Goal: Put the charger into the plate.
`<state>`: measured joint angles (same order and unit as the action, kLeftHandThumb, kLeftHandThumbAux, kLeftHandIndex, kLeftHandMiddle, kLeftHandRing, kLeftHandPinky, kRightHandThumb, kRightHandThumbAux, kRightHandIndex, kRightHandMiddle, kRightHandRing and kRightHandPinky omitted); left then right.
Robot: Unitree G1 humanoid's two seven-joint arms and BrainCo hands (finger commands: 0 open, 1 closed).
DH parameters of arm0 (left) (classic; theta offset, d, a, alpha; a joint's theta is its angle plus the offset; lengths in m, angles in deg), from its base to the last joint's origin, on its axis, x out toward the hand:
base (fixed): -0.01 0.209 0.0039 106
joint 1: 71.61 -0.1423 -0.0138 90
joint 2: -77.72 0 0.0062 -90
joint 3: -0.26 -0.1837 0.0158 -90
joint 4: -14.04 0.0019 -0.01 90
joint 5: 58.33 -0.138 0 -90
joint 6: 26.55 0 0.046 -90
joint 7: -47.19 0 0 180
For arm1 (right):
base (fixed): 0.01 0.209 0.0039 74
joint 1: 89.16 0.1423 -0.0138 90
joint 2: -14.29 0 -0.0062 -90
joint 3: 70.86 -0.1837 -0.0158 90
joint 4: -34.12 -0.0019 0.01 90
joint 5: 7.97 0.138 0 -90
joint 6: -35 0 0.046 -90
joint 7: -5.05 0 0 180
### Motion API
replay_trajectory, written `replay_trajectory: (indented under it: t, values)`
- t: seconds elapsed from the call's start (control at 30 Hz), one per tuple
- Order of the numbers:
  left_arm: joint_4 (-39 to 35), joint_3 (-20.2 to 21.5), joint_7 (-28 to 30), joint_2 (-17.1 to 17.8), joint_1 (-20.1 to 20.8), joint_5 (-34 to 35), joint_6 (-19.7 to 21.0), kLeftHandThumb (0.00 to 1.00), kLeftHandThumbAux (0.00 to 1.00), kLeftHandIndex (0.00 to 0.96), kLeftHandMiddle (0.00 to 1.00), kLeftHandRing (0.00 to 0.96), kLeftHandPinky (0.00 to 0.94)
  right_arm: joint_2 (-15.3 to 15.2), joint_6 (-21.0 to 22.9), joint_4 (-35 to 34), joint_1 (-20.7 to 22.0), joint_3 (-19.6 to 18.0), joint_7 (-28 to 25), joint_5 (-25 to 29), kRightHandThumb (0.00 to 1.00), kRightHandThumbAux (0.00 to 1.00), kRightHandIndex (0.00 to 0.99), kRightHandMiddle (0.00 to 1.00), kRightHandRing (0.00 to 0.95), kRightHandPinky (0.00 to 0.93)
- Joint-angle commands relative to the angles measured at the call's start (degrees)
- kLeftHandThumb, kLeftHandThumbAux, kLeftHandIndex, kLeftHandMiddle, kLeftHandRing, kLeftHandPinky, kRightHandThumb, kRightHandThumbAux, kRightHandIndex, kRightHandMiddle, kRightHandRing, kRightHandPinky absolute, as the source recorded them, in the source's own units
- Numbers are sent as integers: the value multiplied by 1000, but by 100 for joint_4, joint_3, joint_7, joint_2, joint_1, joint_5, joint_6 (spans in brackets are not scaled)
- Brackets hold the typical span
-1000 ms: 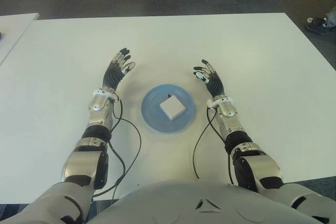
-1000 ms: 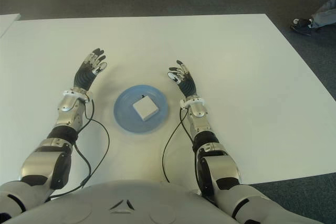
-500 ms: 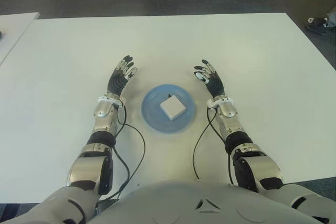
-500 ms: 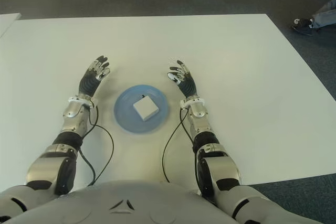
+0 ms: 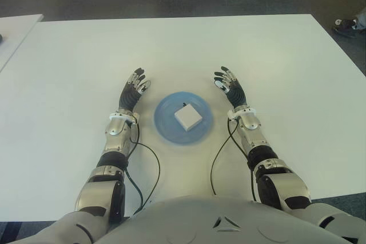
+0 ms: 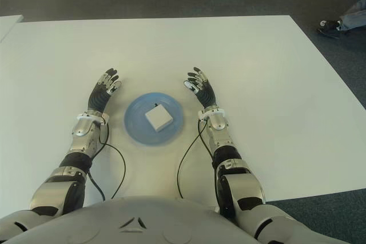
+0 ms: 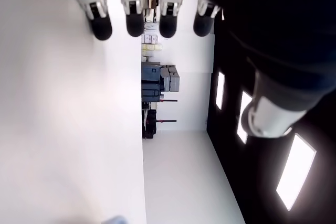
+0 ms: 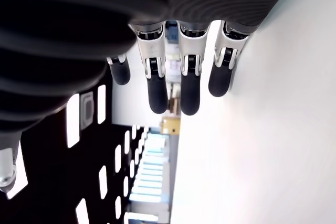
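Note:
The white square charger (image 5: 188, 116) lies inside the round blue plate (image 5: 166, 127) in the middle of the white table (image 5: 274, 61). My left hand (image 5: 132, 88) shows to the left of the plate, its fingers (image 7: 133, 18) stretched straight and holding nothing. My right hand (image 5: 229, 84) shows to the right of the plate, its fingers (image 8: 156, 88) also straight and spread, with nothing in them. Neither hand touches the plate or the charger.
Black cables (image 5: 150, 170) trail from both wrists over the table toward my body. A second white table edge (image 5: 14, 30) shows at the far left. A person's shoe (image 5: 346, 25) is on the dark floor at the far right.
My left hand has drawn back toward me and inward, closer to the plate's left side. The right hand has barely moved. The charger stays in the plate.

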<state>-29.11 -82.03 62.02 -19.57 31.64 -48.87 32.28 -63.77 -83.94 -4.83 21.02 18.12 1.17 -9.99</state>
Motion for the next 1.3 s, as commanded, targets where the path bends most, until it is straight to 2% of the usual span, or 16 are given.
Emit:
replay_trajectory:
  t: [0.03,0.37,0.67,0.87,1.13,1.3]
  values:
    - [-131,-111,46,-70,-336,-137,210,4,556,0,0,0,0,-59,529,234,-487,13,28,-57,0,468,92,217,200,112]
    - [-962,-312,-192,-279,-959,-350,450,4,538,0,0,0,0,-84,554,52,-612,-22,-30,7,0,468,94,204,186,119]
    - [-1641,-320,-536,-427,-1239,-512,647,0,582,0,0,0,0,-114,612,-137,-720,-38,-29,15,0,480,88,189,178,134]
    - [-1664,-271,-555,-335,-1107,-531,766,0,599,0,0,0,0,-122,620,-166,-748,-65,-32,43,0,483,85,187,178,137]
    - [-1075,-160,-537,-217,-686,-499,783,0,594,0,0,0,0,-143,615,-179,-761,-72,-47,48,0,486,80,178,173,144]
    - [-995,-142,-576,-230,-612,-488,853,0,592,0,0,0,0,-153,661,-220,-772,-63,-55,42,0,488,78,174,171,143]
